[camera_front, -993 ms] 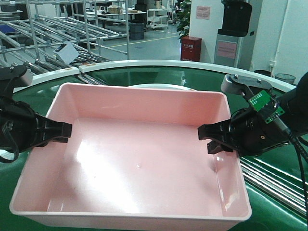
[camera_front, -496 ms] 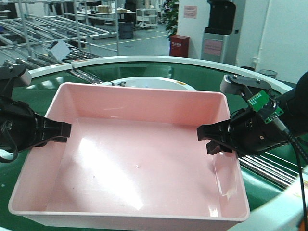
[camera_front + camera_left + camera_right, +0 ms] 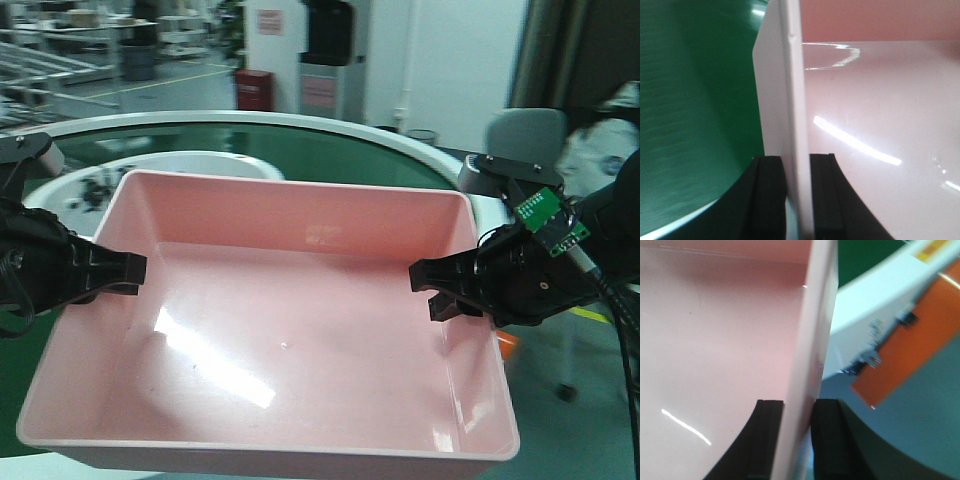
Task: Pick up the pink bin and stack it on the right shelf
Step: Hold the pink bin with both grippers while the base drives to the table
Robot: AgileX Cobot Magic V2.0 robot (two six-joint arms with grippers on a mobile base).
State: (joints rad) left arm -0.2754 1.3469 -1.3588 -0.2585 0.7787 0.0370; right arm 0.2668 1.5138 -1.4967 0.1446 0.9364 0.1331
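The pink bin [image 3: 280, 330] fills the front view, held up between both arms, empty inside. My left gripper [image 3: 128, 270] is shut on its left wall, one finger inside and one outside; the left wrist view shows the rim [image 3: 796, 100] pinched between the black fingers [image 3: 769, 195]. My right gripper [image 3: 432, 285] is shut on the right wall in the same way; the right wrist view shows that wall [image 3: 812, 340] between the fingers [image 3: 827, 440]. The right shelf is out of view.
The green conveyor belt [image 3: 250, 140] with its white rim curves behind and left of the bin. A grey chair [image 3: 525, 135] stands at the right. An orange panel [image 3: 910, 345] and grey floor lie below the bin's right side. Racks and a red box stand far back.
The whole background has slid left, so the view has swung to the right. The bin stays held between both grippers in the same place in the view.
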